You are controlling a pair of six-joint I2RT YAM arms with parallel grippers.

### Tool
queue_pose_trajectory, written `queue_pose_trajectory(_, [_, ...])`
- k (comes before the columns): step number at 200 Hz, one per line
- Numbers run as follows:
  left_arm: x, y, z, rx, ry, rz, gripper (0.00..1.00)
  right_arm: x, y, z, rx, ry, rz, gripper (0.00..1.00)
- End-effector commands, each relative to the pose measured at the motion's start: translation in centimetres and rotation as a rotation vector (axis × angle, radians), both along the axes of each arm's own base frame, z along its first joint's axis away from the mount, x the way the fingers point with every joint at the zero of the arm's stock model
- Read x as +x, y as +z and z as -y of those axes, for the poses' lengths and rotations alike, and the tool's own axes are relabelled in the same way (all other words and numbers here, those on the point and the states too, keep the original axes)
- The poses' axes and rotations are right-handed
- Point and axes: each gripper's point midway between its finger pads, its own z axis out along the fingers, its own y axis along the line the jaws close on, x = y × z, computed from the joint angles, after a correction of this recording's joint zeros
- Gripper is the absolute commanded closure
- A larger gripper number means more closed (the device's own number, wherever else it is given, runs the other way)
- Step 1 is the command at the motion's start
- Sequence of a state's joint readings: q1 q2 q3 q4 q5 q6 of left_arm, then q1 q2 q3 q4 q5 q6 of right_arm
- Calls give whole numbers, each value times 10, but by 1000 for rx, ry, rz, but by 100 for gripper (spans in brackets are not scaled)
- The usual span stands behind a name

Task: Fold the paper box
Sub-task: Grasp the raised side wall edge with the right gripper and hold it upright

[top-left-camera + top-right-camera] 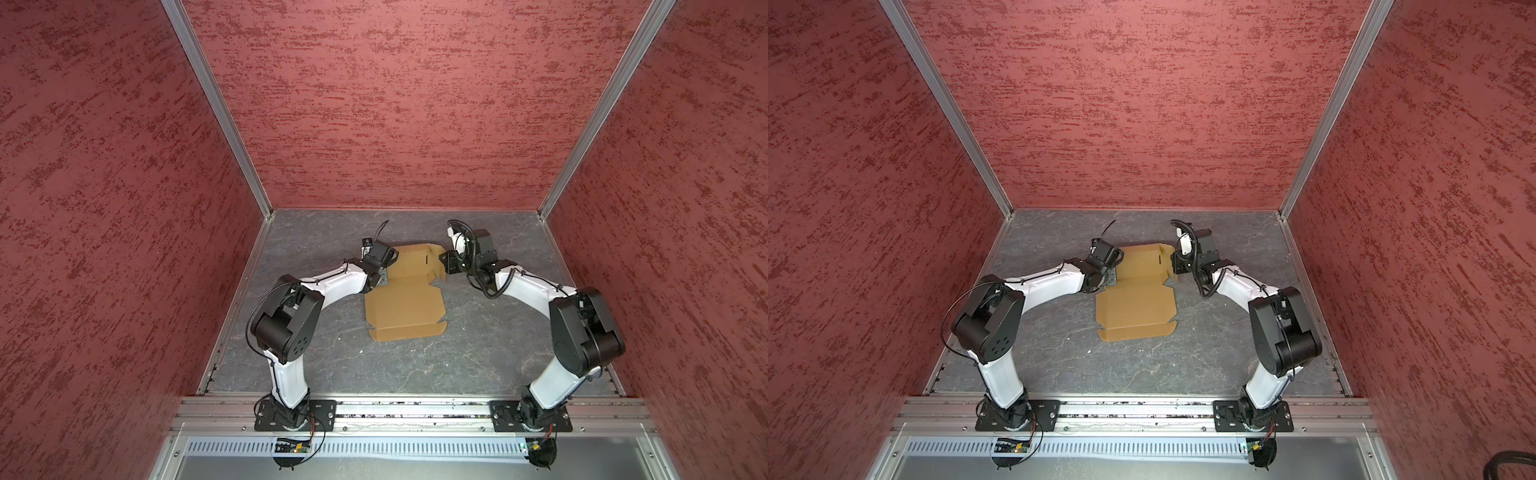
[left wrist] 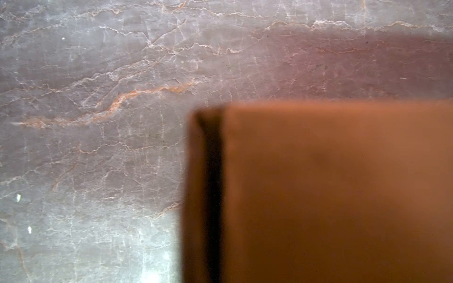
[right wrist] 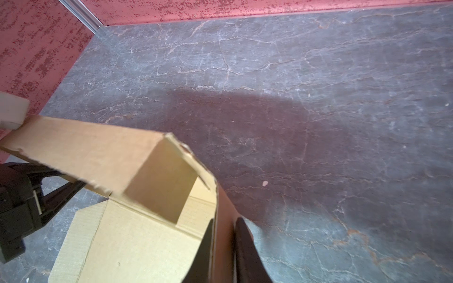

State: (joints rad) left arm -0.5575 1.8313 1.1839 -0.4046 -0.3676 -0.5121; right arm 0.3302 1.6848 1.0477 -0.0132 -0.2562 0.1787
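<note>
Now we are raising the side walls of the paper box point(image 1: 405, 307), which rests on the table point(image 1: 478, 357). Our right gripper point(image 3: 225, 220) pinches the right wall. Our left gripper point(image 1: 382, 279) is closed at the left edge, hold unclear. Next, both walls likely need creasing upright.

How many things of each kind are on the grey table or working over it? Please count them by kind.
Paper box: 1
Robot arms: 2, the left arm and the right arm
Total: 3
</note>
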Motion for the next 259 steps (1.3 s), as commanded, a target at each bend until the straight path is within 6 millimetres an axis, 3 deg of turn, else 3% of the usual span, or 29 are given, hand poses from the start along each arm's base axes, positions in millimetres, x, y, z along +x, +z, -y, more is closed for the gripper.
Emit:
queue_pose_trajectory(1, [-2,-6,4,-13,6,-22,100,-9,10,-5,16,33,12,87])
queue_pose_trajectory(117, [-5,-5,15,-35,19,4,100,-24,12,-28,16,55,2,88])
queue_pose_trajectory(208, [-13,-14,3,-31,40,100,100,-47,-22,-26,-2,32,-19,88])
queue_pose_trajectory(259, [-19,-23,7,-6,25,86,100,-54,-30,-25,9,21,-26,88])
